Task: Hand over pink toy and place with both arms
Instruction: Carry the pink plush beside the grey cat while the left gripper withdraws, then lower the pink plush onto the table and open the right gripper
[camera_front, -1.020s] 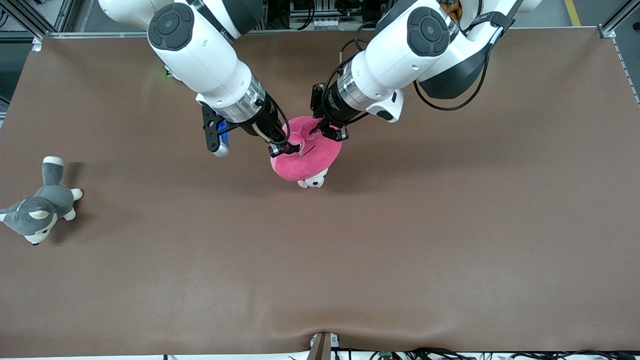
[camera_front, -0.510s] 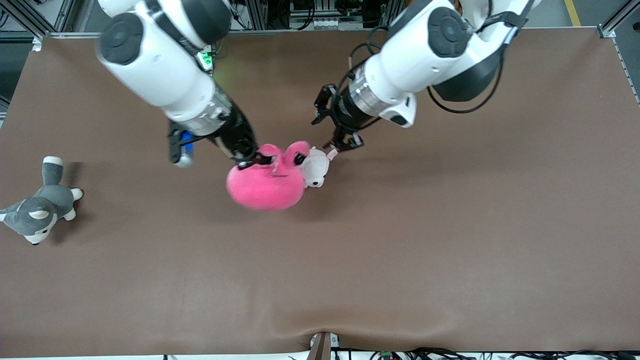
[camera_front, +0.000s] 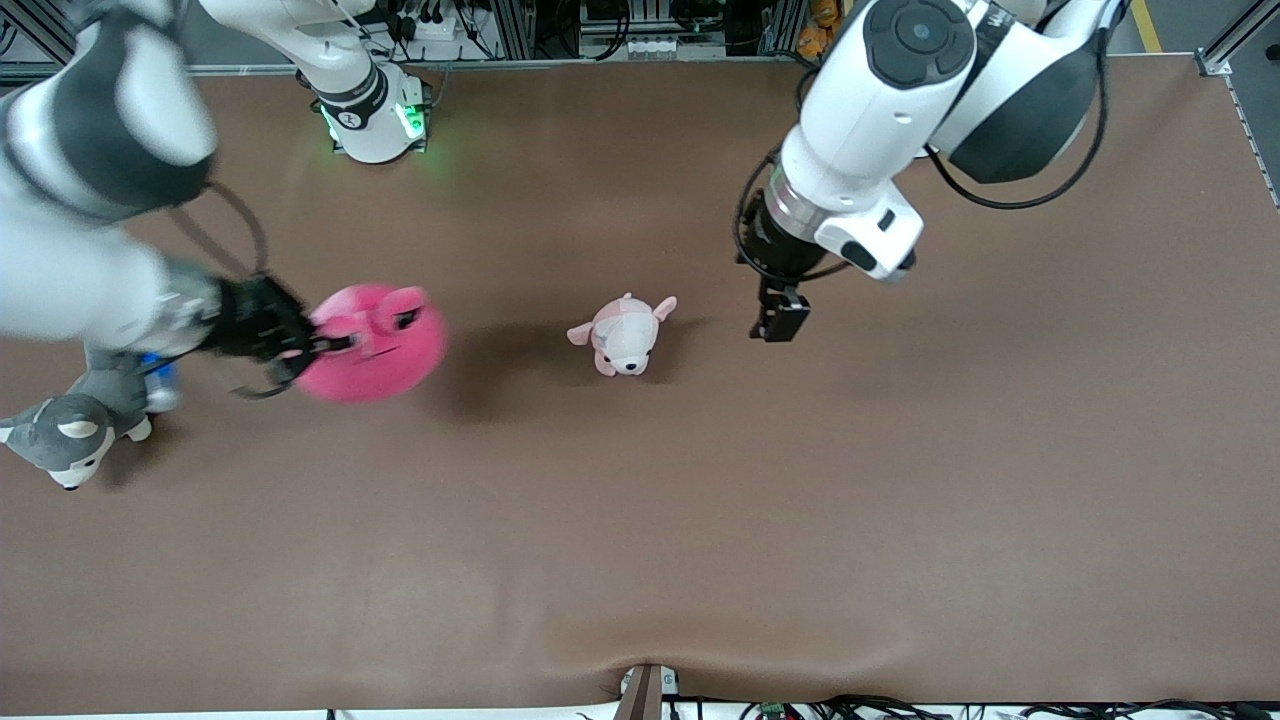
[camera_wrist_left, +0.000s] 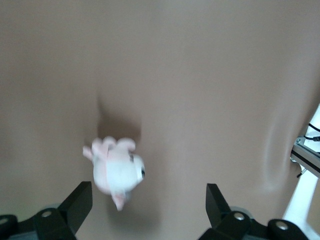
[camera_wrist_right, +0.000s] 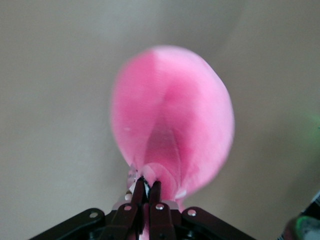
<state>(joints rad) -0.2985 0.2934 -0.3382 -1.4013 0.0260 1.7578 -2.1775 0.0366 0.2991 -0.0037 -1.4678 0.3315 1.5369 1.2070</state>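
Over the table's right-arm end, the right gripper (camera_front: 300, 352) is pinching the round hot-pink plush toy (camera_front: 375, 342) by a small nub, dangling it near the grey-and-white husky plush (camera_front: 70, 430). It looks light, squashy; a deeper bite seems safer. The left gripper (camera_front: 780, 318) is hanging wide open beside the small pale pink-and-white puppy plush (camera_front: 625, 335).

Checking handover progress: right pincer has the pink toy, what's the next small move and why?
Probably lower and set it down. The right pincer is shut on the pink toy, which hangs above the table near the husky plush. The left pincer is open and holds nothing, over bare table beside the puppy plush, so only placing remains.
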